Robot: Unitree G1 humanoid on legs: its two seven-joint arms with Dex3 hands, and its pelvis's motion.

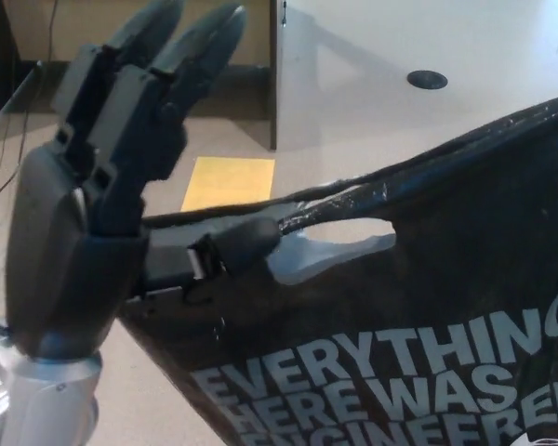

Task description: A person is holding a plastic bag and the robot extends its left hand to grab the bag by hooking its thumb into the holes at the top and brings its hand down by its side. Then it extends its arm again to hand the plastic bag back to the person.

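Note:
A black plastic bag with white lettering fills the lower right of the head view, its top edge stretched taut. A long handle hole is cut just under that edge. My left hand stands upright at the left with its two fingers pointing up and apart from the thumb. The thumb reaches sideways across the bag's upper left corner, and its tip lies just left of the hole, not through it. The hand is open and grips nothing. Whoever holds the bag is out of view.
A yellow sheet lies on the tan floor behind the bag. A white surface with a round black hole spans the upper right, and a dark vertical panel edge borders it. A thin cable runs along the left.

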